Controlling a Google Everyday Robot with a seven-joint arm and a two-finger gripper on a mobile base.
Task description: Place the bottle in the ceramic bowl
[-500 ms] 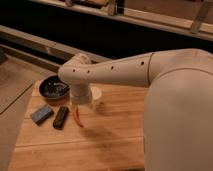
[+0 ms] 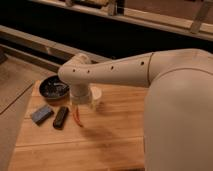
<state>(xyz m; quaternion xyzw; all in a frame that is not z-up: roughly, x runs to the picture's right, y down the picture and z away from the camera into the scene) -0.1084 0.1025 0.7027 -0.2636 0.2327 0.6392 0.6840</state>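
The bottle stands on the desk near its far edge. The arm's wrist sits between it and the ceramic bowl in the far-left corner. The pincer hangs under the wrist, just beside the bottle; I cannot tell whether it is open or closed. A black block and a blue block lie towards the left edge.

Gripper well above wooden table, bottle just beside it, bowl near on the far-left side. Arm bars the way from above. Black block and blue block crowd the left. Open board in front and centre
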